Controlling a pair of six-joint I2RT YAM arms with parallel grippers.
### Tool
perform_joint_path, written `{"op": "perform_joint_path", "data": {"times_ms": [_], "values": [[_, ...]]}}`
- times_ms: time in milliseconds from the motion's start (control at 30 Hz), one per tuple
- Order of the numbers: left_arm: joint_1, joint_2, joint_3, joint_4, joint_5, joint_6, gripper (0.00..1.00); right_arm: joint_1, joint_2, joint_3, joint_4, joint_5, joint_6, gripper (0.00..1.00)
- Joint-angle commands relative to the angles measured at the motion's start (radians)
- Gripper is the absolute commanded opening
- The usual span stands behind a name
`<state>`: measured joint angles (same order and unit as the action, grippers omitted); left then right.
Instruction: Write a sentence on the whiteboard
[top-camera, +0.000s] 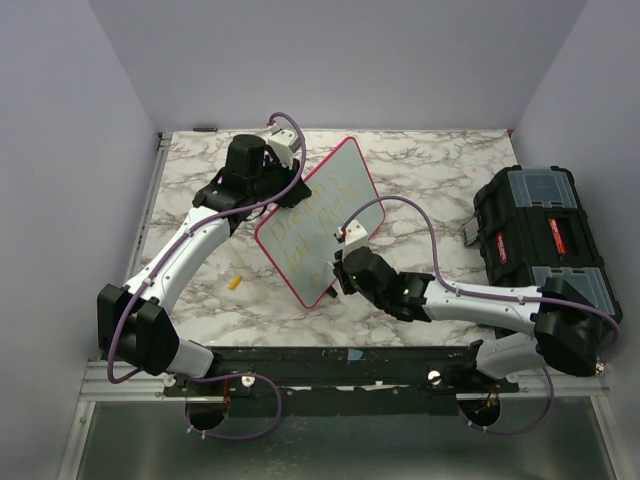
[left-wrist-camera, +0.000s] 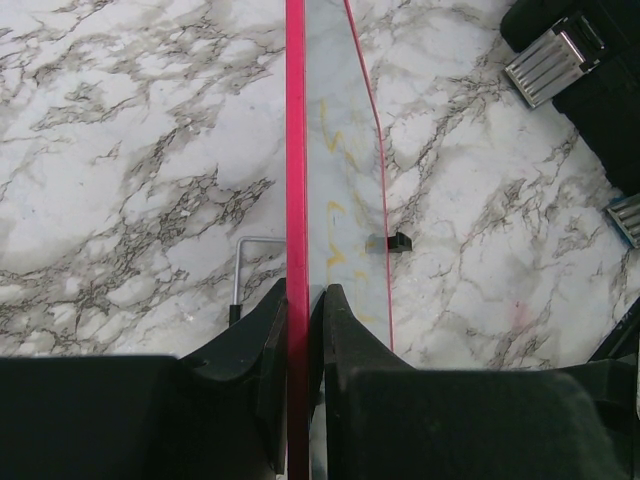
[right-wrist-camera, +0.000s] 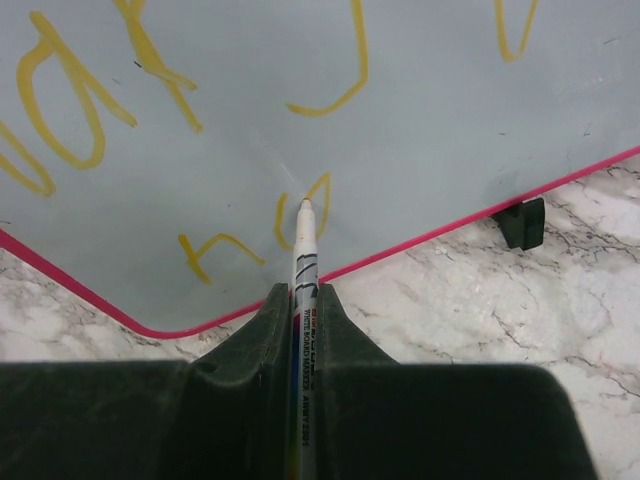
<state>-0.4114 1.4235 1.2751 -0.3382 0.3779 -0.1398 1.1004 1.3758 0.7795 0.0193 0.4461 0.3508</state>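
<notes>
Pink-rimmed whiteboard (left-wrist-camera: 340, 150) edge-on between left claw (left-wrist-camera: 305, 295) fingers

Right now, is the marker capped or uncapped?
Uncapped: the marker, held by the right gripper, shows a bare tip against the whiteboard, beside yellow lettering.

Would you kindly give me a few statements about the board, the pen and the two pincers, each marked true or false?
1. The left pincer clamps the red-pink rim of the glossy white square whiteboard. True.
2. The right pincer is empty. False: it grips a white-barrelled whiteboard marker.
3. The handwritten lettering on the board is blue. False: it is yellow.
4. A black plastic toolbox lies on the right arm's side of the marble table. True.
</notes>
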Motion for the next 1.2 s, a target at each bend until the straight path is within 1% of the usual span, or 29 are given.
{"op": "perform_joint_path", "data": {"times_ms": [0, 300, 433, 533, 733, 900, 1167], "values": [[-0.020, 0.038, -0.040, -0.062, -0.050, 0.126, 0.00, 0.007, 0.019, -0.024, 0.065, -0.137, 0.045, 0.01], [-0.020, 0.036, -0.042, -0.063, -0.050, 0.126, 0.00, 0.008, 0.004, -0.031, 0.060, -0.138, 0.049, 0.01], [-0.020, 0.035, -0.043, -0.062, -0.048, 0.126, 0.00, 0.008, -0.037, -0.043, 0.036, -0.119, 0.052, 0.01], [-0.020, 0.033, -0.042, -0.062, -0.047, 0.126, 0.00, 0.009, -0.083, -0.059, 0.018, -0.077, 0.066, 0.01], [-0.020, 0.024, -0.045, -0.062, -0.047, 0.126, 0.00, 0.006, -0.156, -0.082, 0.006, -0.002, 0.042, 0.01], [-0.021, 0.024, -0.043, -0.063, -0.045, 0.124, 0.00, -0.013, -0.152, -0.063, -0.012, 0.068, 0.043, 0.01], [-0.021, 0.030, -0.041, -0.063, -0.043, 0.124, 0.00, -0.050, -0.114, -0.043, -0.001, 0.080, 0.038, 0.01]]}}
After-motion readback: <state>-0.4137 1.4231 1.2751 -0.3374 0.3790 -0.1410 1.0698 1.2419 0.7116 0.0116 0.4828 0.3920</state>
